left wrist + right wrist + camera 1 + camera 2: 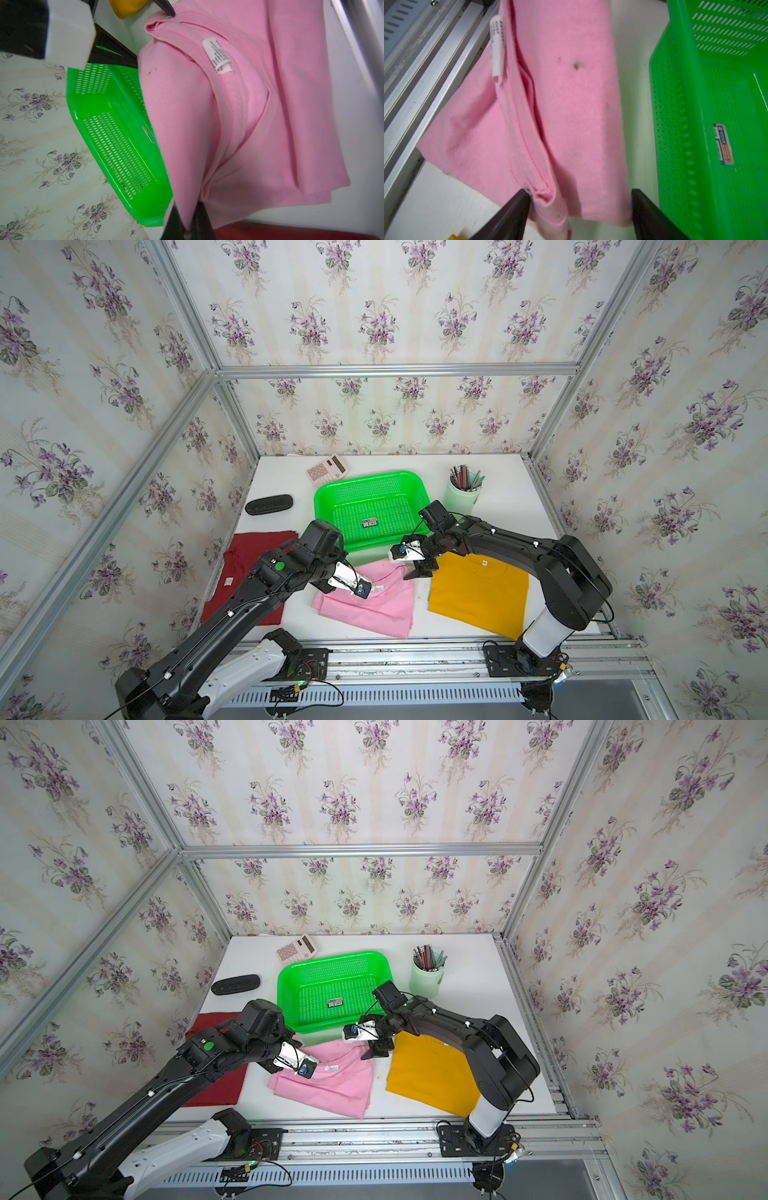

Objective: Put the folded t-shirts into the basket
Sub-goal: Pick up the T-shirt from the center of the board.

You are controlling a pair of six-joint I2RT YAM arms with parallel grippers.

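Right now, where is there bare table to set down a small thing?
Bare table lies right of the pencil cup, toward the back corner, and at the back left between the black case, the calculator and the basket. The front is crowded: dark red t-shirt, pink t-shirt, yellow t-shirt, left arm and right arm above.

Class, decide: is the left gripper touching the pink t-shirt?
Touching. The left wrist view shows the left gripper shut on an edge of the pink t-shirt.

Basket (365, 485) left open from above; its near wall is raised between pink t-shirt (370, 605) and basket floor; far corners are flanked by calculator (327, 469) and pencil cup (459, 499).
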